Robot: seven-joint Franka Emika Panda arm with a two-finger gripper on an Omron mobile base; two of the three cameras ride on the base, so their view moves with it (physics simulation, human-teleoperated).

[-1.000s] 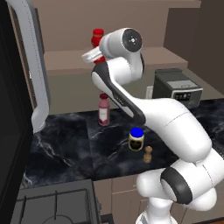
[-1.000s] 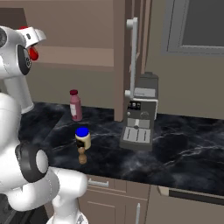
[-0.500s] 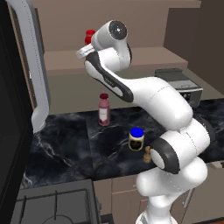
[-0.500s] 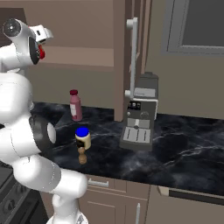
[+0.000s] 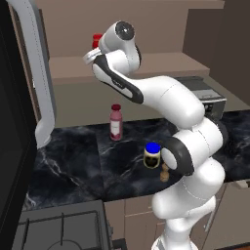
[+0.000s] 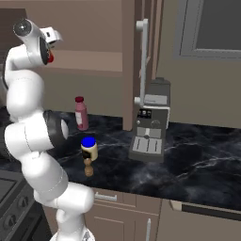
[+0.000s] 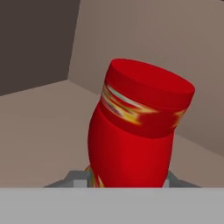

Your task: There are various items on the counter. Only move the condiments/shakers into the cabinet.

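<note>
My gripper is up inside the cabinet, just above its beige shelf board, shut on the small red squeeze bottle. In the hand view the red bottle, with its yellow label, tilts up between the fingers against the tan back wall. From the right, the bottle shows red beside the hand. The cream jar with blue lid and the tiny brown shaker stand together on the black marble counter.
The pink bottle with dark red cap stands at the back of the counter. A grey coffee machine is at the right. The grey-white handle of a black appliance door hangs at the left, with a dark stovetop below.
The arm has swung the red bottle sideways and deeper into the cabinet, then nearly stopped. The jar, the shaker and the pink bottle have not moved.
</note>
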